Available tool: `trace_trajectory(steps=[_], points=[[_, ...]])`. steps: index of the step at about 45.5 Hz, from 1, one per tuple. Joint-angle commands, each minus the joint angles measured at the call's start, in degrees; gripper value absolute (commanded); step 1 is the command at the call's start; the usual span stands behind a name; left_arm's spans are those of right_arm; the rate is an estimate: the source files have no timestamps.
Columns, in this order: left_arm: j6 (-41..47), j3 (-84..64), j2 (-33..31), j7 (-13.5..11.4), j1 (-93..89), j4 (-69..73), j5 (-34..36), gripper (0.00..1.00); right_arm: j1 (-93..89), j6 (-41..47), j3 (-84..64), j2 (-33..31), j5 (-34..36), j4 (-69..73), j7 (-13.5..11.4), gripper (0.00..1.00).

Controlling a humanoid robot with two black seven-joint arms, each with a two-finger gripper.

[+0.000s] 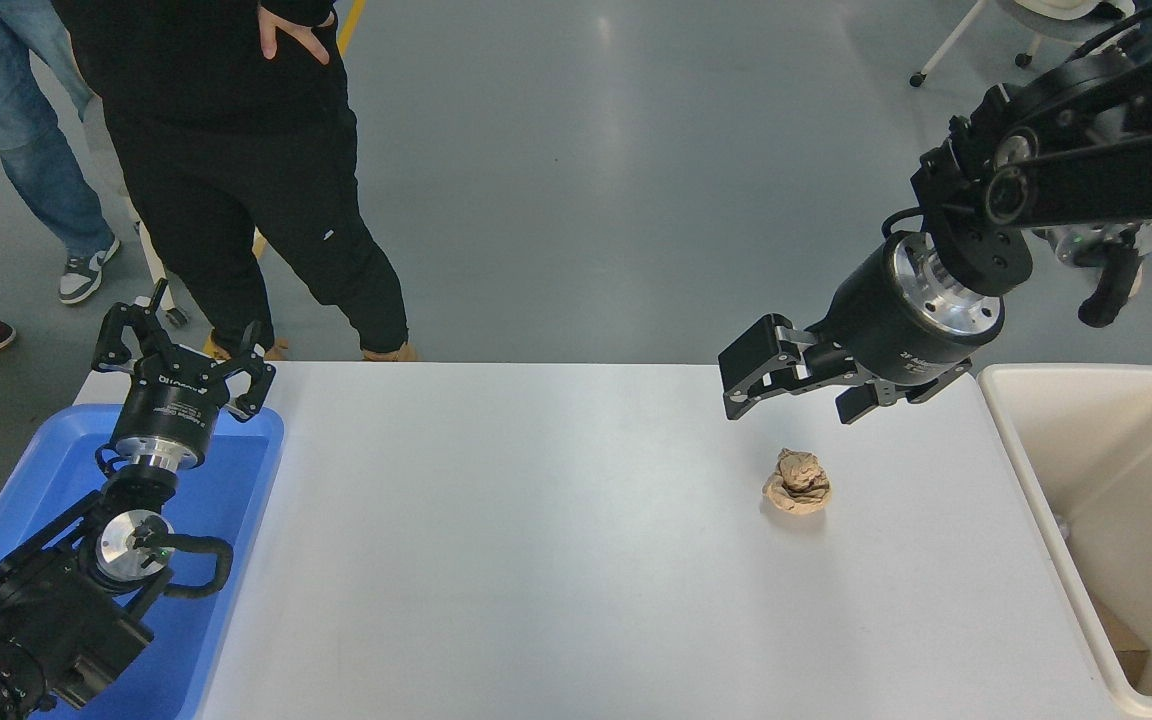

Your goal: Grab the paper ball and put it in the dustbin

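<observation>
**Paper ball on table, unheld**

Paper ball (797,483): crumpled tan wad, lumpy, on smooth white table (536,540), beside deep cream bin (1021,450). Right gripper (791,385): matte black, fingers spread, empty, above ball. Left gripper (183,358): parked open over blue tray (236,500).

Both arms are black with silver parts. The right gripper (791,385) has a fat black barrel with a bright silver flange and small white lettering. At eight o'clock, the left gripper (181,360) has a silver collar and a looping black cable.
</observation>
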Motion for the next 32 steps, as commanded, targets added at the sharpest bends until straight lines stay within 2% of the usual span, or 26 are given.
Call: trace_trajectory(steps=[1, 32], points=[[0.00, 0.00, 0.00, -0.08, 0.02, 0.02, 0.00, 0.99, 0.01, 0.00, 0.00, -0.05, 0.00, -0.07, 0.00, 1.00], [0.00, 0.00, 0.00, 0.01, 0.02, 0.02, 0.00, 0.99, -0.70, 0.00, 0.09, 1.62, 0.00, -0.34, 0.00, 1.00]])
